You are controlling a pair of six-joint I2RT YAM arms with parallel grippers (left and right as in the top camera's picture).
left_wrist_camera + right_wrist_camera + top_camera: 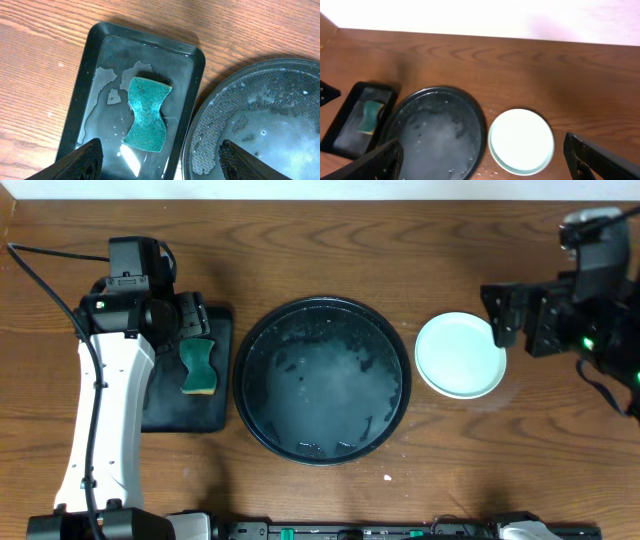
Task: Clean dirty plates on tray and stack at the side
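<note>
Overhead view: the tray (322,380) is a large round pan of glossy black material with a raised rim. Its floor carries a thin film of cloudy water with patches of fine foam and bubbles. The plates (460,355) lie on the wood-grain table (330,220), just right of the tray and clear of its rim. They show as one smooth, round, pale mint disc with a shallow lip. In the right wrist view a slightly darker aqua edge shows under the lower rim of the plates (521,141); the number stacked cannot be told.

A smaller rectangular black tray (80,110) with rounded corners sits just left of the round tray. It holds shallow puddles and a sponge (146,112). The sponge is waisted like an hourglass, with a coarse teal-green scouring face and a yellow layer visible at one corner.

Left gripper (161,159): the black fingertips stand wide apart above the rectangular tray, holding nothing. Right gripper (481,150): the fingertips are spread wide, holding nothing, above the table near the plates.

A pale label (125,280) on the left arm's black housing is too small to read.
</note>
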